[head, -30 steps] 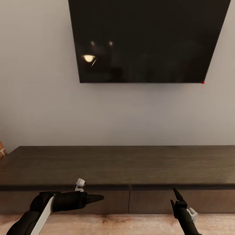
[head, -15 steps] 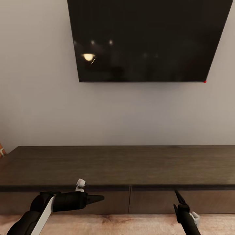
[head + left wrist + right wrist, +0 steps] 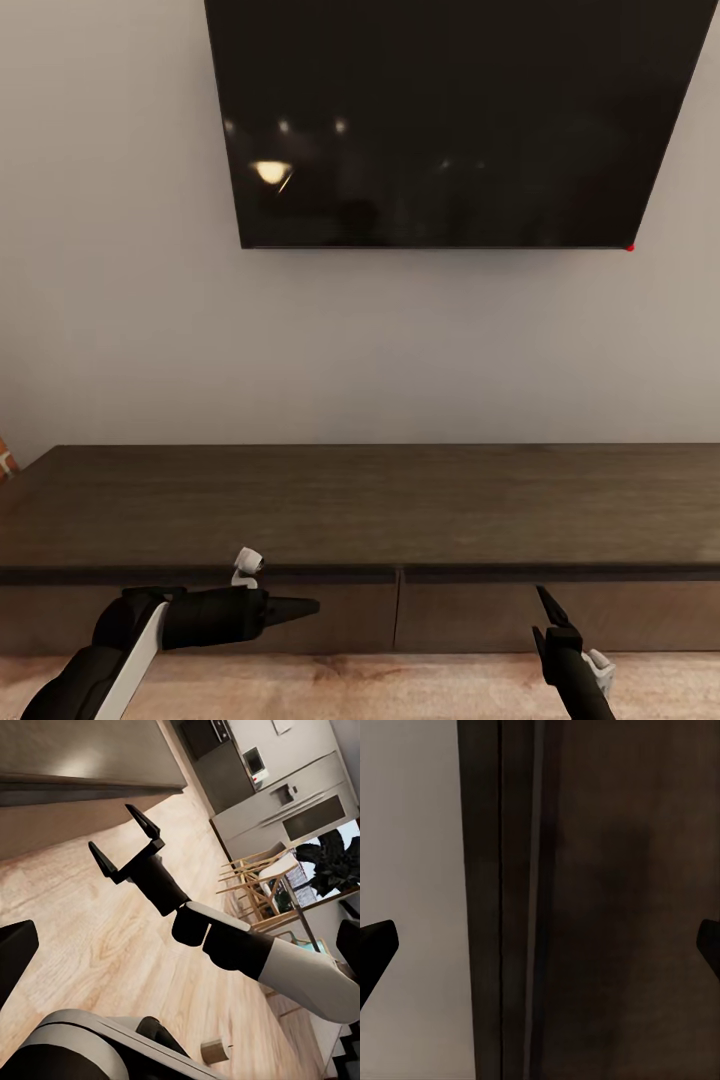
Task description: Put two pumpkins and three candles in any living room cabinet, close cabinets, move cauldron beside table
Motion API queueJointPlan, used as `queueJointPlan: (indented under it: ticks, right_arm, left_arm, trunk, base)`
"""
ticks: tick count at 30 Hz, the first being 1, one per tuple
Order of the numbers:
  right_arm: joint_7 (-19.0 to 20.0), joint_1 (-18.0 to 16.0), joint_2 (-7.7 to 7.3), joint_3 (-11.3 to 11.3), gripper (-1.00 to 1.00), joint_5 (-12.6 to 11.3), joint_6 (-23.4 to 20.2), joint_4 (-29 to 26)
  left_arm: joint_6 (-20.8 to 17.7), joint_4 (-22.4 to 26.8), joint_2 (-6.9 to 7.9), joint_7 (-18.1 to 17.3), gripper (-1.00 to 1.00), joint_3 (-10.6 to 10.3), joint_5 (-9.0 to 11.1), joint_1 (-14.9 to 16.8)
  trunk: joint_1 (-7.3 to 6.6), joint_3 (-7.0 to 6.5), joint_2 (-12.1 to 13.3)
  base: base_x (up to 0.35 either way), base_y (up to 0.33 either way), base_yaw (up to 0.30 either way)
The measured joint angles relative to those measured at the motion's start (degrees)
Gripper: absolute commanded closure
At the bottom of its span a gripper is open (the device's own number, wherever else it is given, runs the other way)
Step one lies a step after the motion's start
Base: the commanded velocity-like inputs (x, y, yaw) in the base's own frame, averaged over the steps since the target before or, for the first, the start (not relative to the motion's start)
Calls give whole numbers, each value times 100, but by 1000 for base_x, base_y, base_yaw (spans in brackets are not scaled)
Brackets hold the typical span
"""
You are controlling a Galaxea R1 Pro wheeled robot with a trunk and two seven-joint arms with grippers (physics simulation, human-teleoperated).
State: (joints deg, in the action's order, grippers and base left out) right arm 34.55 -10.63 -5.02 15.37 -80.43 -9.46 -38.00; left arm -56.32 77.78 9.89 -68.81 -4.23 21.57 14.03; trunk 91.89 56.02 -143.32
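Item: long low dark-brown wooden cabinet (image 3: 360,510), matt grain top, two wide handle-less drawer fronts meeting at a vertical seam. Both fronts sit flush; as far as shown, the unit is closed. Lies directly ahead of the right pincer, its drawer faces just beyond the tips.

Item: left gripper (image 3: 300,605), black, tapered, lying sideways in front of the left drawer front. Whether its fingers are spread or closed cannot be told from the head view. Holds nothing visible.

Item: right gripper (image 3: 124,840), black two-finger pincer on a black and white arm. The left wrist view shows its fingers spread wide and empty, pointed at the cabinet's lower edge. In the right wrist view its dark fingertips sit at either side, the brown cabinet front close between them.

Item: large flat black glossy screen (image 3: 440,120), wall-mounted, above the cabinet and well apart from both pincers; faint lamp reflections.

Item: pale wood-plank floor (image 3: 112,967), smooth, visible grain, beneath both pincers.

Progress, judged: no pumpkin, candle or cauldron appears here, so storage done cannot be confirmed. Likely checking or opening a drawer; cauldron placement remains unverified.
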Motion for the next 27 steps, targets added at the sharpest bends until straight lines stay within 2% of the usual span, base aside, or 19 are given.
queueJointPlan:
  ticks: [6, 13, 19, 22, 27]
  right_arm:
    - [12, -2, 0, 0, -100, 0, 45, -26]
    - [407, 1, 0, -4, -100, 12, 54, -59]
    - [453, 0, 0, 2, -100, 170, 55, -39]
    - [456, -1, -1, 3, -100, 187, 61, -32]
    - [457, -1, 0, 3, -100, 198, 64, -27]
  left_arm:
    - [0, 0, 0, 0, -100, -6, -7, 0]
    - [1, 0, 0, 1, -100, -9, -7, 0]
    - [3, 0, -5, 3, -100, -9, -9, 0]
    - [1, 0, -14, 3, -100, -9, -9, 0]
    - [2, 0, -17, 3, -100, -9, -7, 0]
  trunk:
    - [0, 0, 0]
    - [0, 0, 0]
    - [3, 21, -1]
    - [11, 88, -5]
    - [10, 89, -5]
  base:
    - [0, 0, 0]
    - [0, 0, 0]
    - [0, 0, 0]
    - [0, 0, 0]
    - [0, 0, 0]
